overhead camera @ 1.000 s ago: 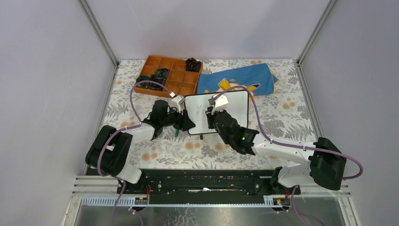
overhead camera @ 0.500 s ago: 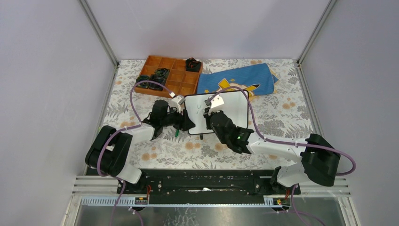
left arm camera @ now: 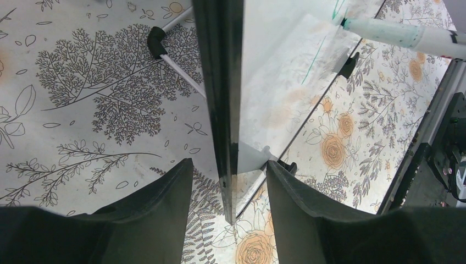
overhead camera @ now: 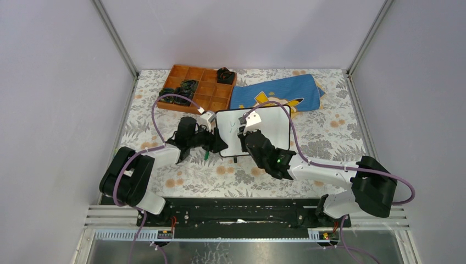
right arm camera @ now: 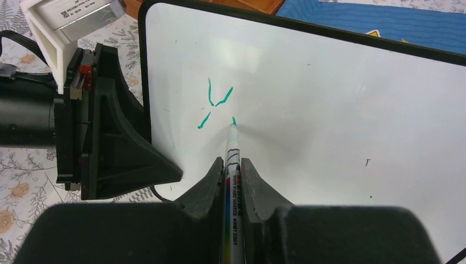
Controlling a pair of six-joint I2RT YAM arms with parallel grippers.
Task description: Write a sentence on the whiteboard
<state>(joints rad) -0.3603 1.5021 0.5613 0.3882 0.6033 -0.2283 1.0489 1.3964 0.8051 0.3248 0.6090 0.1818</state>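
Note:
The whiteboard (overhead camera: 270, 131) stands tilted mid-table, black-framed (right arm camera: 340, 104). Green strokes shaped like a Y (right arm camera: 215, 102) mark its upper left, the first of the sentence. My right gripper (right arm camera: 233, 160) is shut on a white marker (right arm camera: 230, 184), whose green tip touches the board just right of the Y. In the top view the right gripper (overhead camera: 247, 137) hovers over the board's left half. My left gripper (left arm camera: 229, 162) is open and straddles the board's left edge (left arm camera: 220, 82), with a gap on each side. From above, the left gripper (overhead camera: 218, 144) is at the board's lower left.
An orange compartment tray (overhead camera: 204, 88) holding black parts sits at the back left. A blue cloth (overhead camera: 286, 92) with yellow print lies behind the board. One black board foot (left arm camera: 156, 42) rests on the floral table cover. Purple cables loop over both arms.
The right arm has swung a little to the left and its wrist has shifted left over the board. The left arm and the board have stayed put.

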